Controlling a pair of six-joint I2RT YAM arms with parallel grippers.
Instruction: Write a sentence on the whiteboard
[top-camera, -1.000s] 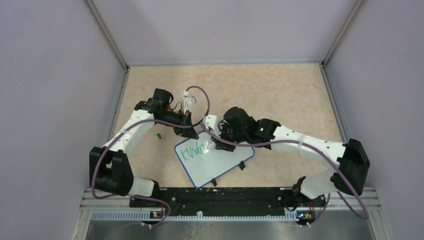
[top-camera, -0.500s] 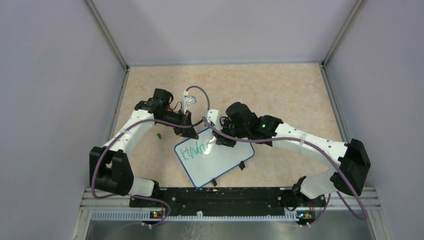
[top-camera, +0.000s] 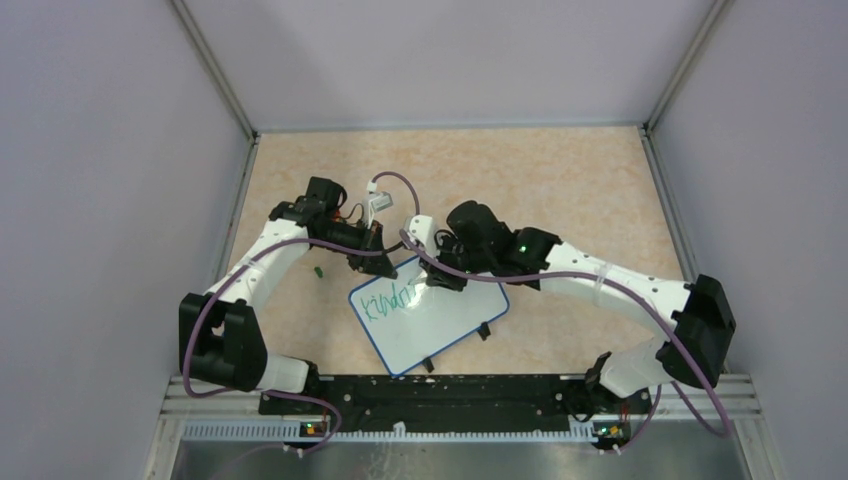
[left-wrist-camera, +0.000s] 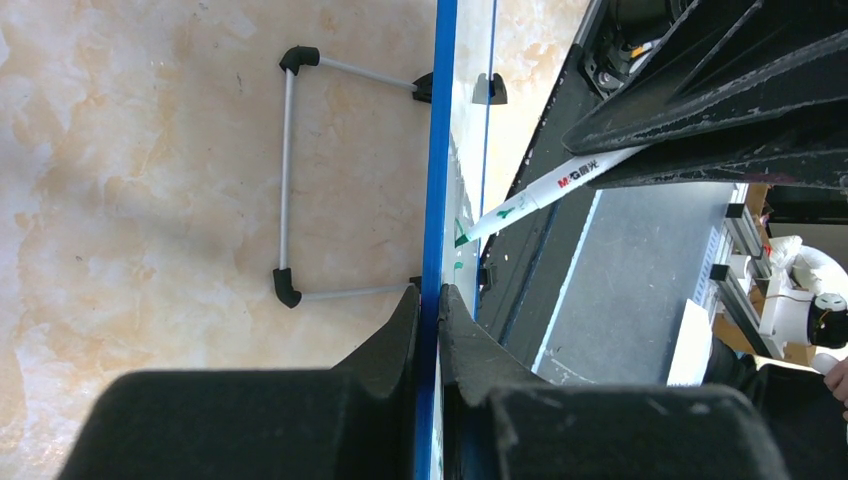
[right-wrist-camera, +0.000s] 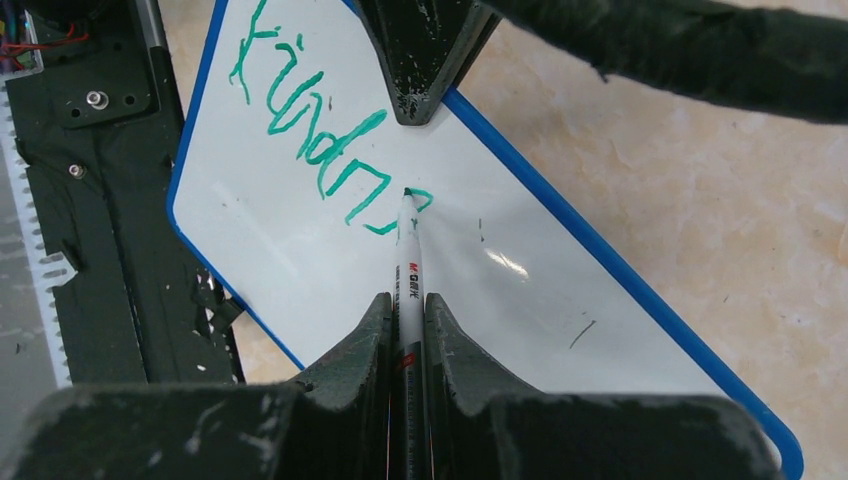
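The whiteboard (top-camera: 430, 320): left tool (left-wrist-camera: 428, 300) clamps its rim, right tool (right-wrist-camera: 408, 305) grips the marker (right-wrist-camera: 408, 240) touching the sentence (top-camera: 388, 299); green cap (top-camera: 318, 270) nearby.

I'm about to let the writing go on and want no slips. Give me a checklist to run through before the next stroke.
1. Grip of left fingers on the whiteboard rim: ok.
2. The marker held straight between right fingers: ok.
3. Marker tip on the board at the last stroke's end: ok.
4. Bare board beyond the writing: ok.
5. The sentence complete: not ok, only "kindn" and a part stroke.
6. Board lying flat: no, it is tilted.
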